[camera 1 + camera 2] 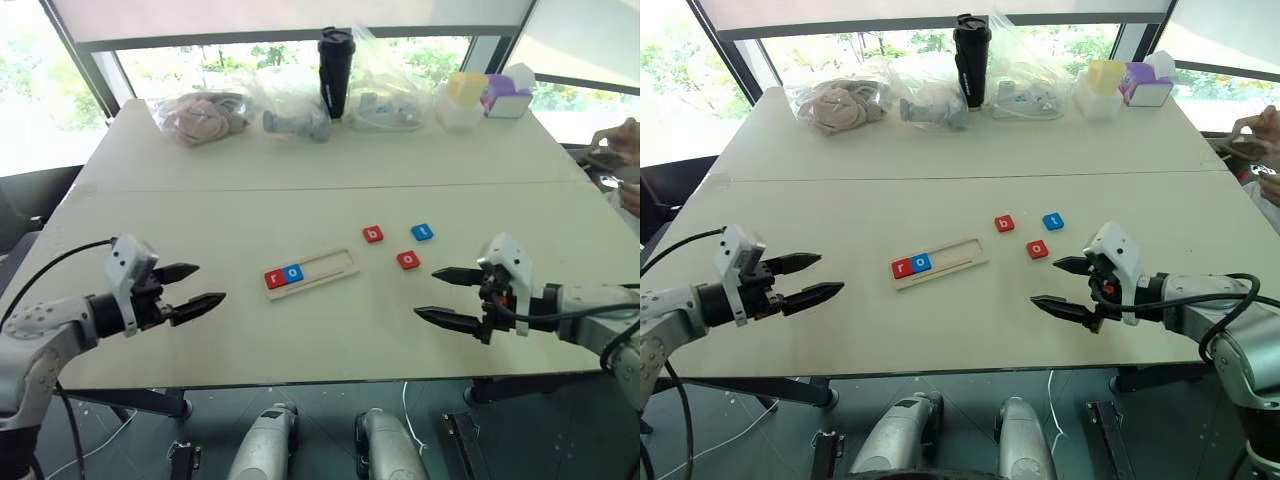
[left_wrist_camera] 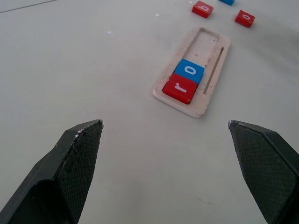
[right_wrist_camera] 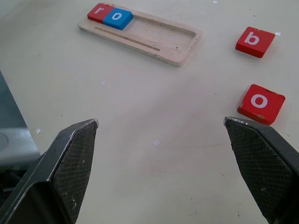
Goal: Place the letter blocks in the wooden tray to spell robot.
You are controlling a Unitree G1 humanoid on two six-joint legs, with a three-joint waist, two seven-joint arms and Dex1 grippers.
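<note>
The wooden tray (image 1: pixel 325 268) lies mid-table, slightly slanted. Its left end holds a red "r" block (image 1: pixel 274 277) and a blue "o" block (image 1: pixel 292 272) side by side. Loose on the table to the tray's right lie a red "b" block (image 1: pixel 373 235), a blue "t" block (image 1: pixel 422 232) and a red "o" block (image 1: pixel 408 260). My left gripper (image 1: pixel 204 287) hovers open left of the tray, fingers pointing toward it. On the other side my right gripper (image 1: pixel 436 296) hangs open just below the red "o" block, holding nothing.
Along the far table edge stand a black tumbler (image 1: pixel 335 72), several clear plastic bags (image 1: pixel 290 105) of items, and small yellow and purple containers (image 1: pixel 490 95). A person's hand (image 1: pixel 622 145) shows at the right edge. A seam (image 1: pixel 300 186) crosses the table.
</note>
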